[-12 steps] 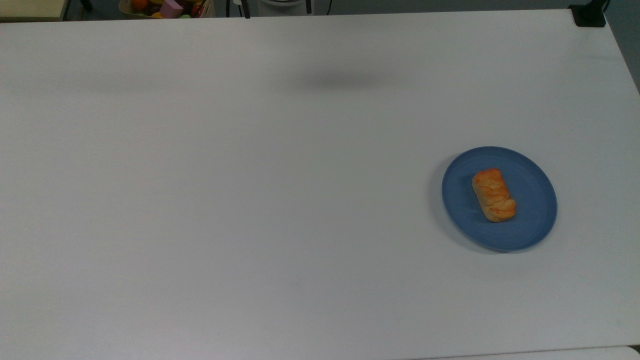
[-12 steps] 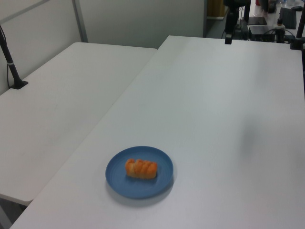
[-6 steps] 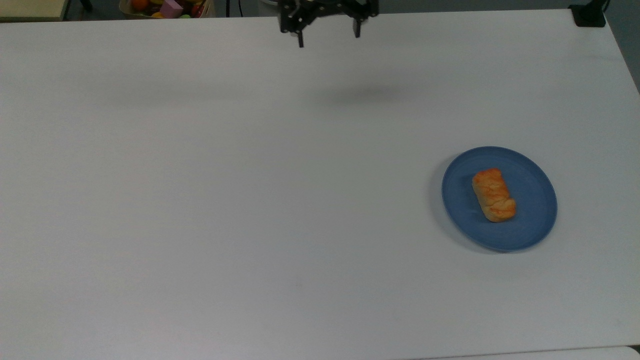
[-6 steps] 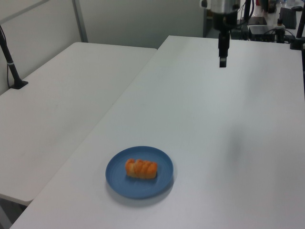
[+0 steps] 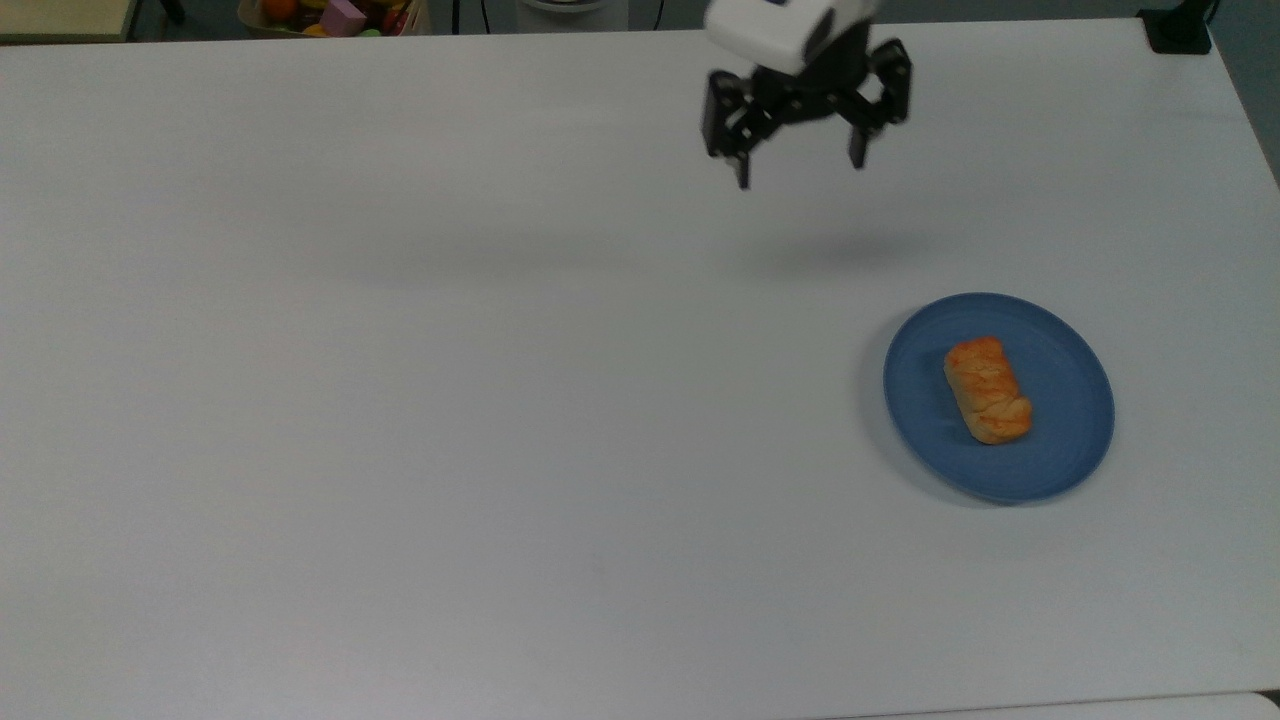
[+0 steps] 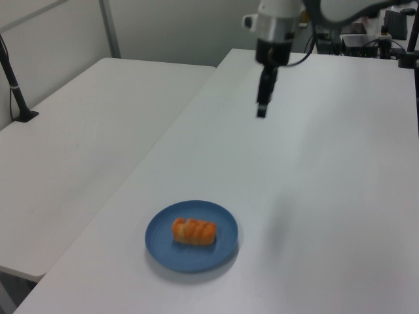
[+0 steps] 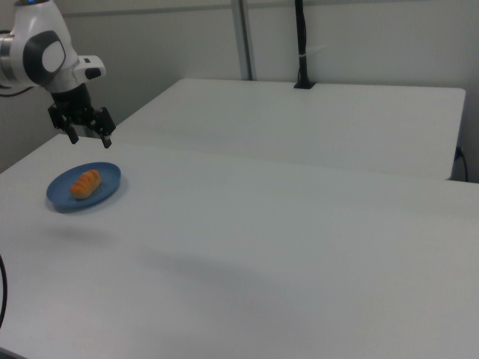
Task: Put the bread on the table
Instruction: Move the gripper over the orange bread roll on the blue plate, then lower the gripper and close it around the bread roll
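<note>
Above the table (image 5: 400, 400), well apart from the bread (image 5: 988, 390), your gripper (image 5: 797, 172) hangs spread — descend off-centre and you'll skid the blue plate (image 5: 1075, 440) instead.

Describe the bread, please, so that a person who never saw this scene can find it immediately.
On the large white table lies one round blue plate, near the top view's right. The bread rests on its middle: a small oblong golden-orange bun with a ridged top.
</note>
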